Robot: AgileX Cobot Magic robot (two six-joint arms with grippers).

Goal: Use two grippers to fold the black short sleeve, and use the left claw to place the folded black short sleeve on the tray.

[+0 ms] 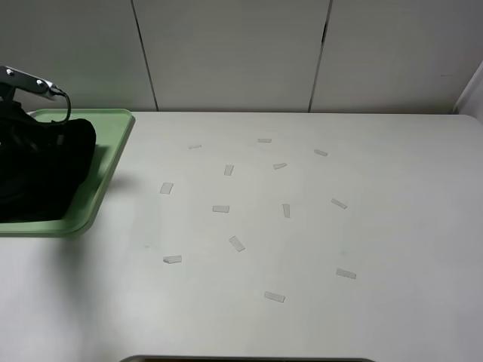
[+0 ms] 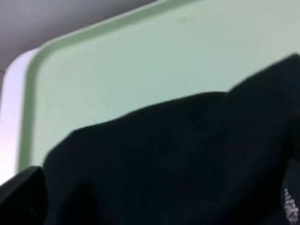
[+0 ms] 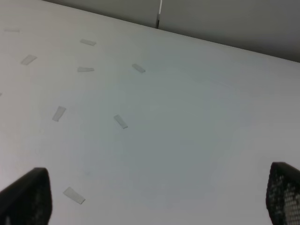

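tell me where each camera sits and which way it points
Exterior high: mounted high, looking down on the white table; only the left arm shows, over the shirt on the tray.
Left wrist: close above shirt and tray; one claw fingertip shows.
Right wrist: over bare table; both fingertips wide apart.
Shared: paper scraps.

Probably a lab: taped white table [image 1: 302, 249], bare panelled wall [image 1: 234, 53].

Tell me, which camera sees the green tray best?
The exterior high view: it shows the green tray at the table's left edge with the black shirt piled on it. The left wrist view shows only one blurry corner; the right wrist view shows none.
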